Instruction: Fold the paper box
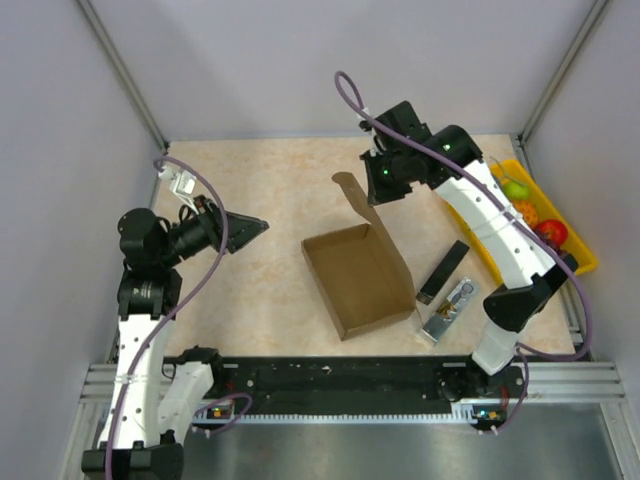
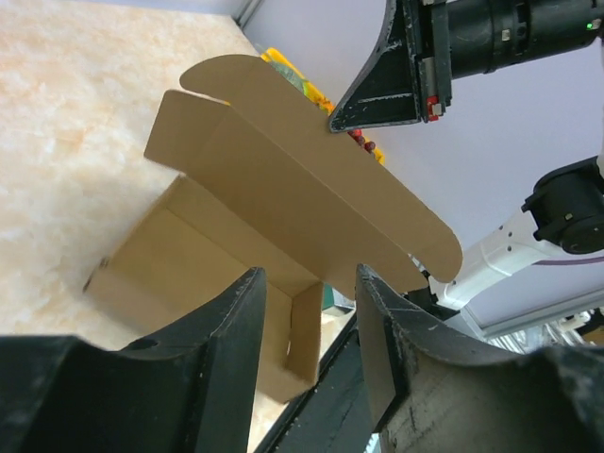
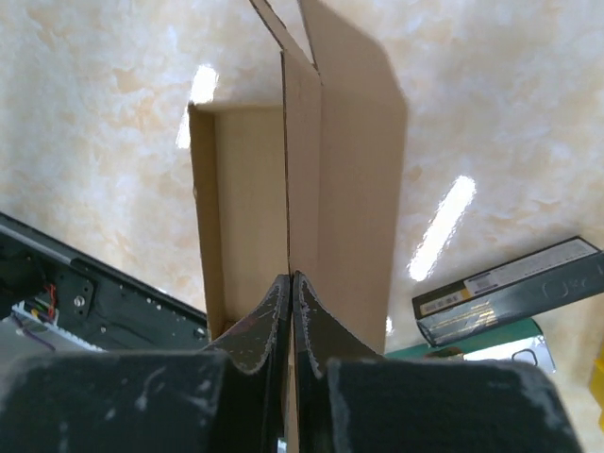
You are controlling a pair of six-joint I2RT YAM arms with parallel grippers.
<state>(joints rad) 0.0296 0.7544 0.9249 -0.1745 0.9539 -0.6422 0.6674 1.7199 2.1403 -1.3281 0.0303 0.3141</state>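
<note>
Paper box (image 1: 360, 275) lies below the right gripper (image 3: 291, 279), tray walls seemingly up and its raised lid flap clamped between the closed fingers, while the left gripper (image 1: 255, 228), jaws apart and empty, faces it from well apart; closing the lid is not yet done.

One paper box (image 1: 360, 275); two hands: left hand (image 1: 260, 228), right hand (image 1: 376, 192); one yellow tray (image 1: 583, 262); one black bar (image 1: 443, 271); one silver pack (image 1: 448, 310).

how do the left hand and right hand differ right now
The right hand is shut on the raised flap of the paper box; the left hand is open and holds nothing. The right hand reaches the box from above; the left hand sits apart from it. Both point toward the box.
</note>
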